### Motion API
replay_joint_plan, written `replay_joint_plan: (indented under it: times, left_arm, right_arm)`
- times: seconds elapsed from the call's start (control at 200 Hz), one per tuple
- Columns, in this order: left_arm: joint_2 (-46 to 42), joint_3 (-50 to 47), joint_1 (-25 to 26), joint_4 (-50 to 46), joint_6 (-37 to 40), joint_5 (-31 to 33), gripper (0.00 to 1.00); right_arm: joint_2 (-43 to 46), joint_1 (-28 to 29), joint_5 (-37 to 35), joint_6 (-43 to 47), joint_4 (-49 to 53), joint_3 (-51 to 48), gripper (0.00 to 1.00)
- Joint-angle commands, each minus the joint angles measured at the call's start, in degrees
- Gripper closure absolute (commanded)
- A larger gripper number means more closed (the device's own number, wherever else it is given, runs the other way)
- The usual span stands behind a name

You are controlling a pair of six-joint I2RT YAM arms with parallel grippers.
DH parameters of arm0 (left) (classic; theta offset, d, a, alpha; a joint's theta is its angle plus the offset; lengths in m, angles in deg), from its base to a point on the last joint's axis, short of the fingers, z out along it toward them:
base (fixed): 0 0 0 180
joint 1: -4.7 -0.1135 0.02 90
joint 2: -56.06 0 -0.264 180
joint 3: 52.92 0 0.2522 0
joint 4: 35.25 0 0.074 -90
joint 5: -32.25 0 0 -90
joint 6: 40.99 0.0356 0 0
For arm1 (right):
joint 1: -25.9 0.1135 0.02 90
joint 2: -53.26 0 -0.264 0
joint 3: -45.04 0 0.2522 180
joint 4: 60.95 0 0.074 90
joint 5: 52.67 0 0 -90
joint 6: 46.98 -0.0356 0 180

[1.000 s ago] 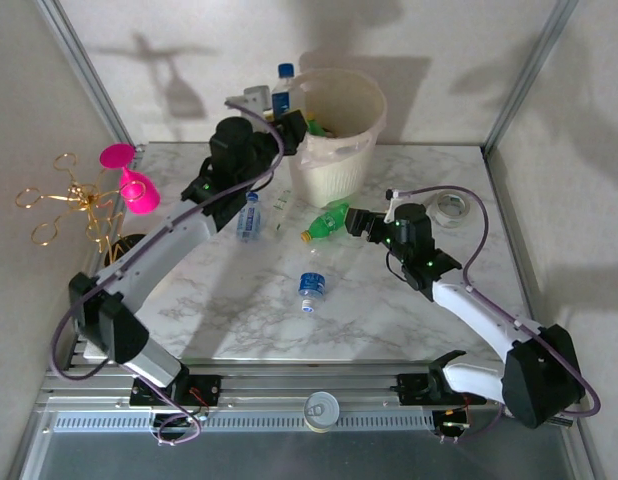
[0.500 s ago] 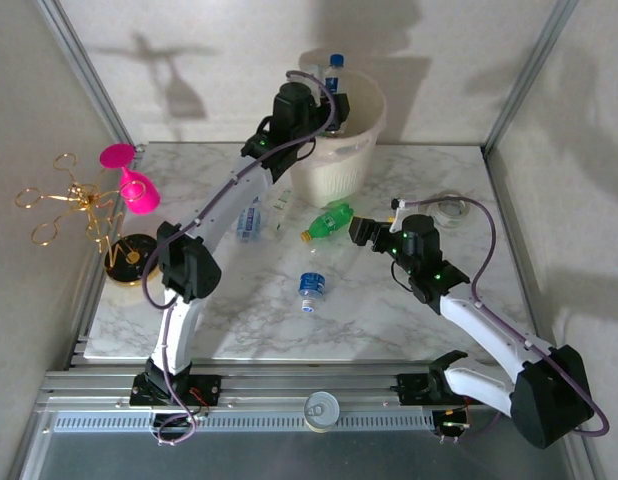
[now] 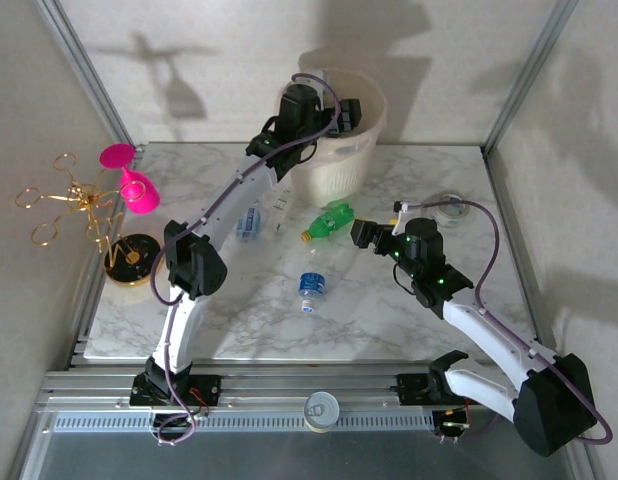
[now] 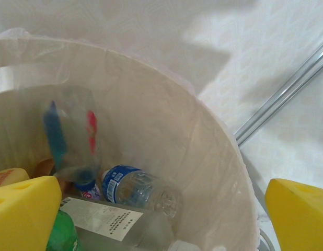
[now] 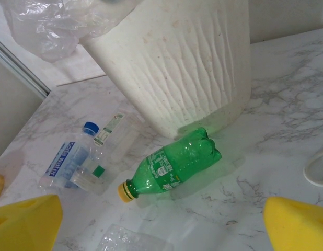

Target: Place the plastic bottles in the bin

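Nearest bottle: a short blue-labelled bottle (image 3: 310, 287) is seen lying alone at mid-bench, nearer than the green one and apart from both tools.
Right tool: the right tool (image 5: 161, 225) is held wide open and empty, well above the bench (image 5: 287, 136), and faces the green bottle just beyond it.
Green bottle: the green bottle (image 5: 174, 166) lies on its side, its yellow cap toward the near left and its base close against the foot of the bin (image 5: 193, 68).
Handling: it is judged empty, so very light, thin-walled and smooth. It is likely to roll or skid when nudged, and to dent if squeezed hard.
Hold: the labelled waist is judged the best place, with the fingers set square to the long axis.
Clear bottles: two clear bottles (image 5: 72, 162) lie close together left of the green one.
In the way: nothing is seen between the right tool and the green bottle, but the bin wall behind leaves little room on the far side.
Tape ring: the tape ring (image 5: 315, 167) lies to the right, apart from the bottle.
Goblet: the pink goblet (image 3: 129, 185) stands at the far left, well apart.
Bin contents: the binned bottles (image 4: 135, 191) lie at the bottom, and a blurred clear one (image 4: 70, 136) is seen above them.
Left tool: the left tool (image 4: 161, 209) hangs over the bin mouth with its fingers spread and nothing gripped.
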Motion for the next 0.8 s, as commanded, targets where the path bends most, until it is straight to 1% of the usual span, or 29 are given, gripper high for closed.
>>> replay_joint_plan:
  times: [0.0,0.15,0.346,0.406,0.596,0.796]
  left_arm:
    - [-7.5,-1.0,2.2,-0.5,3.2,3.1,0.00]
    - [-16.9,-13.2,4.8,5.9,6.0,7.1,0.00]
    - [-28.6,-29.3,7.0,14.8,6.5,7.4,0.00]
    - [-32.0,-34.2,7.5,17.3,6.5,7.4,0.00]
    - [-42.1,-52.3,8.4,24.3,4.0,9.4,0.00]
    - [-50.8,-71.5,8.5,31.5,-1.0,12.8,0.00]
  right_arm:
    - [1.0,-0.3,0.7,-0.7,-2.1,-2.2,0.01]
    - [-0.3,-0.3,-1.0,-3.8,-4.6,-3.4,0.01]
    - [-3.6,-0.2,2.0,-9.8,-11.1,-5.6,0.01]
    - [-5.0,0.3,1.6,-11.6,-13.6,-6.7,0.01]
    - [-11.1,3.0,-1.7,-13.3,-14.2,-4.8,0.01]
    - [-19.7,4.4,-0.8,-15.4,-14.1,0.1,0.01]
